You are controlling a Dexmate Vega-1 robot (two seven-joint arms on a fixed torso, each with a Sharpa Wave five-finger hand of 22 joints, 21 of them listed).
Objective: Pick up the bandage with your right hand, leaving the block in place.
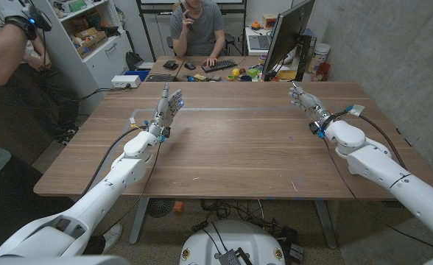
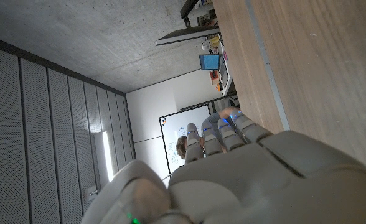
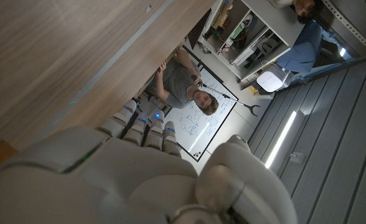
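Note:
My left hand (image 1: 169, 103) is held over the far left part of the wooden table (image 1: 224, 154), fingers stretched toward the far edge and holding nothing. My right hand (image 1: 305, 99) is raised over the far right part, fingers extended toward the far edge, also holding nothing. Between the two hands I see wood grain and a pale tape line (image 1: 231, 110). In the left wrist view the palm of my left hand (image 2: 251, 174) lies beside the table (image 2: 307, 56). In the right wrist view my right hand (image 3: 139, 174) reaches along the table (image 3: 58, 50).
A person (image 1: 198, 29) sits at a desk behind the table with a keyboard (image 1: 219, 65) and a monitor (image 1: 286, 37). Another person's arm (image 1: 3, 44) shows at the left edge, near a shelf (image 1: 91, 29). A white box (image 1: 126, 81) lies past the far left corner.

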